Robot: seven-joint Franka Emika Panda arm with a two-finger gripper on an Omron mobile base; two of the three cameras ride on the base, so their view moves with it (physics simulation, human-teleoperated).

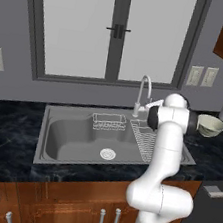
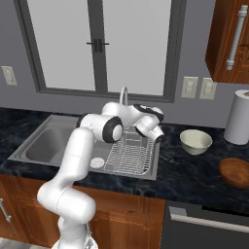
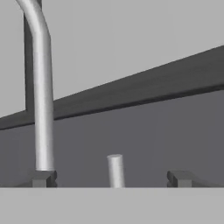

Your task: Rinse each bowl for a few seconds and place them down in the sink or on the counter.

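The pale cream bowl (image 2: 196,141) stands upright on the black counter (image 2: 189,170) right of the sink (image 1: 66,139); it also shows past the arm (image 1: 211,126). The reddish-brown bowl (image 2: 236,172) lies further right, near the counter's front edge. My gripper (image 3: 111,179) is open and holds nothing. It sits at the back of the sink, pointing at the wall, with the faucet's small upright lever (image 3: 115,170) between its two fingertips (image 3: 43,178). The curved faucet pipe (image 3: 41,109) rises just left of it.
A white paper-towel roll (image 2: 238,116) stands by the wall at the far right. In the sink are a wire rack (image 2: 129,155) on the right side, a small wire caddy (image 1: 108,121) at the back and a round drain (image 1: 107,153). A window is behind the faucet (image 1: 145,90).
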